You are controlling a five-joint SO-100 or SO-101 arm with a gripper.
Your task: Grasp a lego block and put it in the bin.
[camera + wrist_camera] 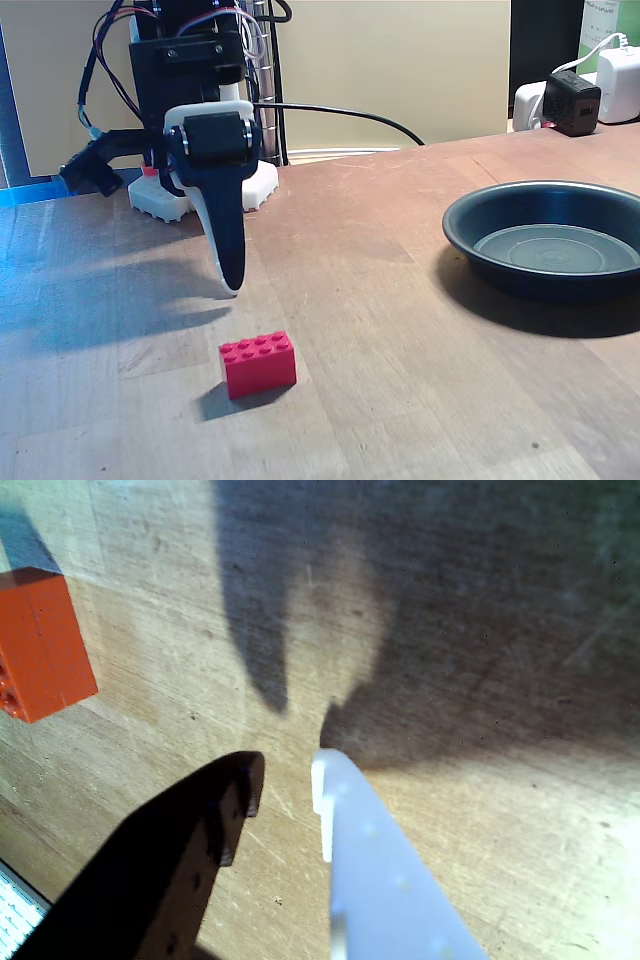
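At the left edge of the wrist view, a small bright red rectangular plastic lego block (40, 640) lies on the pale wooden desk (470, 810), partly cut off by the frame. Rising from the bottom edge toward the centre, the pincer (285, 775) shows a black finger on the left and a white finger on the right, their tips apart with bare wood between them and nothing held; the block sits well to the upper left of both tips. Dark shadows of the fingers spread across the upper middle of the frame. Lower centre-left of the fixed view, the same red brick (258, 363) rests flat on the brown wooden desk (400, 300), studs up, apart from everything else. Just above it, in the upper left, the pincer (230, 285) points downward, its tip above the desk and behind the brick, not touching it. At the right edge sits the wide shallow round dark grey bin (470, 225), well apart from the brick.
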